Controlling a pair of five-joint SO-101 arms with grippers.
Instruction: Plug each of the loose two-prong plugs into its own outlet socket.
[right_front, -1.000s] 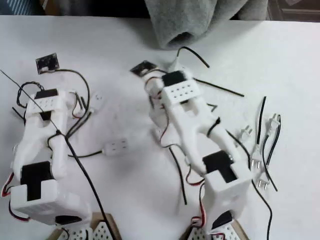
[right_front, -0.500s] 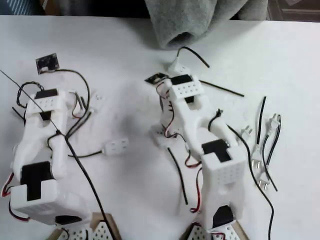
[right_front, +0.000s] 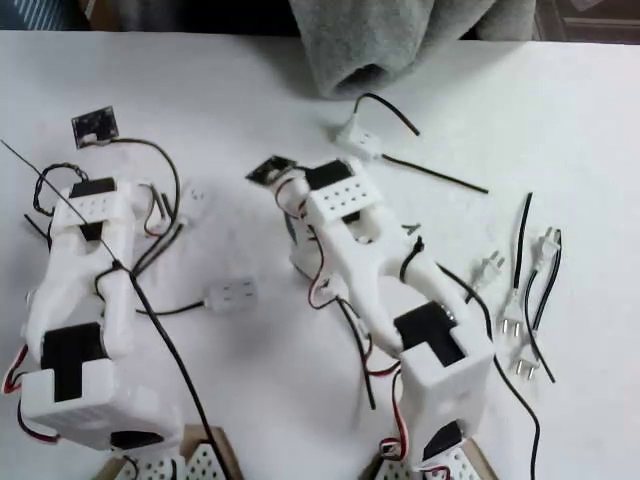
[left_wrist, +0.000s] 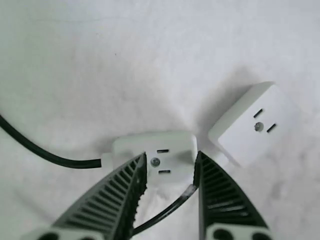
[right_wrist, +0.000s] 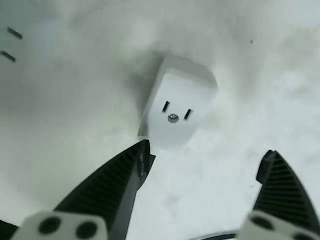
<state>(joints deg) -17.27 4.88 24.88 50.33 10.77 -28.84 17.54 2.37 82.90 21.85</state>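
My left gripper (left_wrist: 170, 167) is partly open over a white outlet socket (left_wrist: 165, 150) with a black cord. A second white socket block (left_wrist: 252, 122) lies right beside it. My right gripper (right_wrist: 206, 150) is open just above another white outlet socket (right_wrist: 177, 107) lying on the table. In the high view the left arm (right_front: 85, 260) stands at the left and the right arm (right_front: 355, 235) in the middle, covering its own gripper. Several loose two-prong plugs (right_front: 512, 320) with black cords lie at the right. One plug (right_front: 488, 265) lies closest to the right arm.
A white multi-outlet block (right_front: 232, 292) on a black cord lies between the arms. Another white socket piece (right_front: 358, 135) with a black cord lies at the back. A grey cloth (right_front: 390, 40) hangs over the far edge. Loose black wires cross the table.
The right arm swung right, then back to the left, and its wrist now sits farther left and nearer. The left arm has kept still.
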